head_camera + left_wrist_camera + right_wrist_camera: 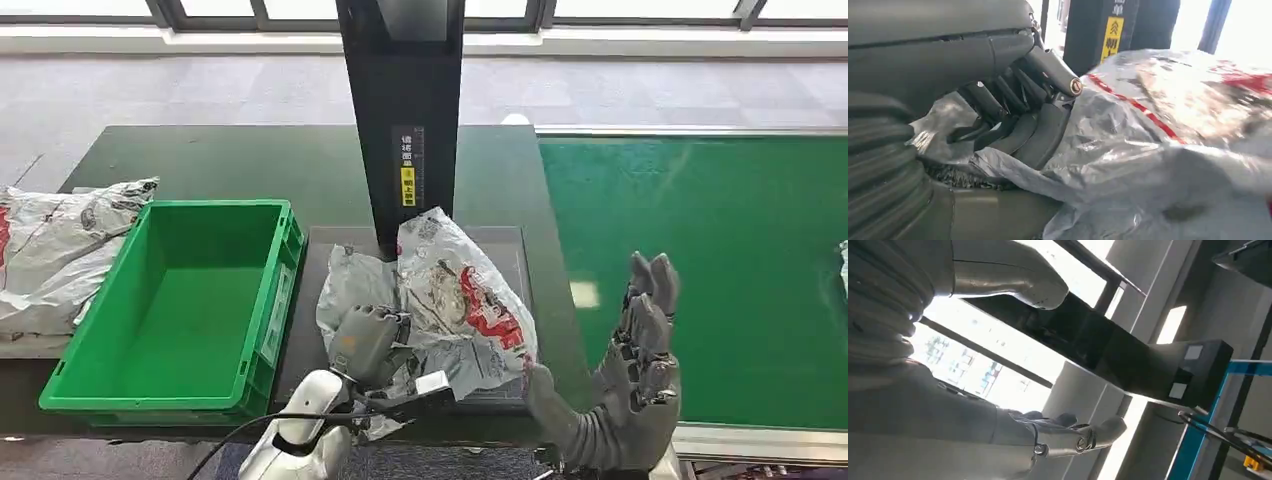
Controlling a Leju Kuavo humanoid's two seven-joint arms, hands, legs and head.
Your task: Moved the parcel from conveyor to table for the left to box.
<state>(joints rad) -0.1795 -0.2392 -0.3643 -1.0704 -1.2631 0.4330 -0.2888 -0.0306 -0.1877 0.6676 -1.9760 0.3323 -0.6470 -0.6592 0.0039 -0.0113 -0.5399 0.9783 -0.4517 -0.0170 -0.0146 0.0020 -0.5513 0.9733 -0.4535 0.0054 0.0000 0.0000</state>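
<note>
The parcel (pixel 455 300) lay crumpled on the dark worktop (pixel 250 165), gripped at its near edge by the left hand (pixel 370 343). A green box (pixel 90 370) sat just left of that hand. The right hand (pixel 640 370) was raised nearby, fingers spread, holding nothing.

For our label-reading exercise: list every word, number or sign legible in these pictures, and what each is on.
Black post, yellow sticker: Chinese characters, too small to read.
Same sticker, left wrist view: "朝上", with a chevron sign above it.
Grey parcel: red-and-brown print, no readable words.
Parcels left of green crate: print illegible.
</note>
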